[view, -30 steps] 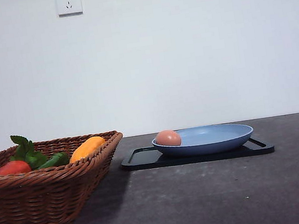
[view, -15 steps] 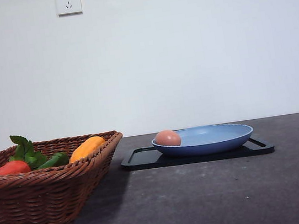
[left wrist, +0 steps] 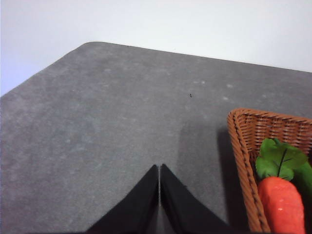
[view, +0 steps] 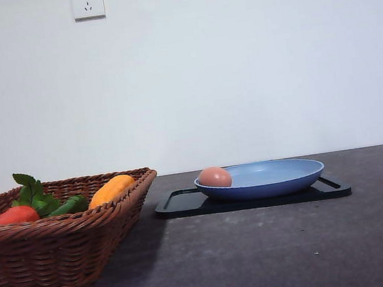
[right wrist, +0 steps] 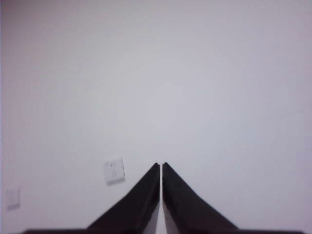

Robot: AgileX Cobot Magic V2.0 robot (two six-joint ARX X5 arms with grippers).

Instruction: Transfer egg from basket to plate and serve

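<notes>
The egg (view: 215, 177) sits in the blue plate (view: 275, 178), close to the plate's left rim. The plate rests on a flat black tray (view: 178, 204) on the gray table (view: 277, 245). The brown basket (view: 57, 255) stands to the left of the tray, a little apart from it. Inside the basket lie a red veggie (view: 16, 215), green leaves (view: 33, 193) and a long orange-yellow veggie (view: 111, 190).

The left gripper (left wrist: 159, 168) has its two black fingers pressed tight together, with nothing between them — it hangs over the bare table beside the basket's corner (left wrist: 239, 117). The right gripper (right wrist: 161, 166) is pinched tight too, holding nothing — it points at the white wall, where a wall socket (right wrist: 114, 170) shows
</notes>
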